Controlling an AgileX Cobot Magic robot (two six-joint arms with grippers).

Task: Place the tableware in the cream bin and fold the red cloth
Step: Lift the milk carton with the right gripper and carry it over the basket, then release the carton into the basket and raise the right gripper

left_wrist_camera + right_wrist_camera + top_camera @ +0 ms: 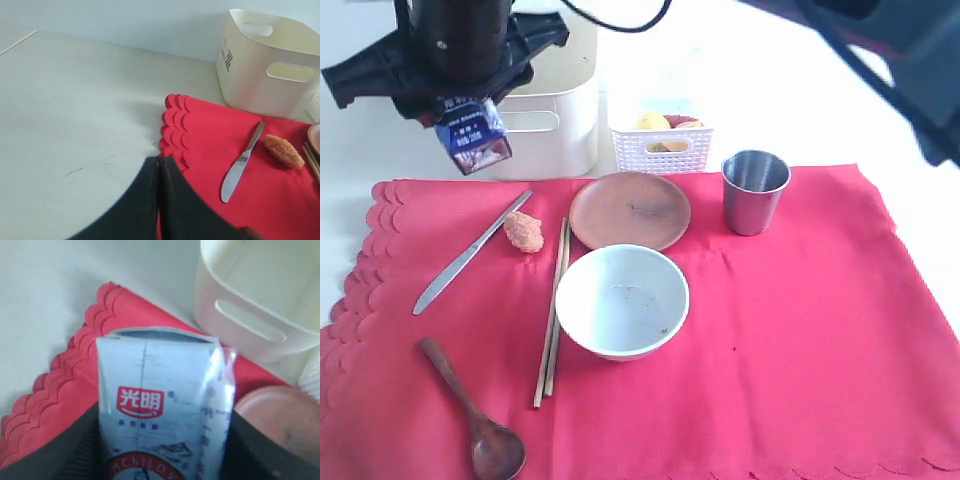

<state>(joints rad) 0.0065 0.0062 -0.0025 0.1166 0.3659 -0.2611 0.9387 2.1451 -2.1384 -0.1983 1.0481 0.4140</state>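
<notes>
Two hands: left hand [159, 164] pressed together near red cloth [210, 132] edge; right hand [162, 452] pinching milk carton [160, 390].

Bright; top of exterior view blown out; soft shadows on cloth [800, 330]; carton [162, 410] close-up blurry.

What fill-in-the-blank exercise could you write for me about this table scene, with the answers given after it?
1. The right gripper holds the ___-and-white milk carton.
2. The steel cup stands ___, its mouth up.
3. The round brown plate lies ___ the white ceramic bowl and the small white lattice basket.
4. The silver knife and the dark wooden spoon lie on the large scalloped ___ cloth.

Missing words: blue; upright; between; red.
</notes>
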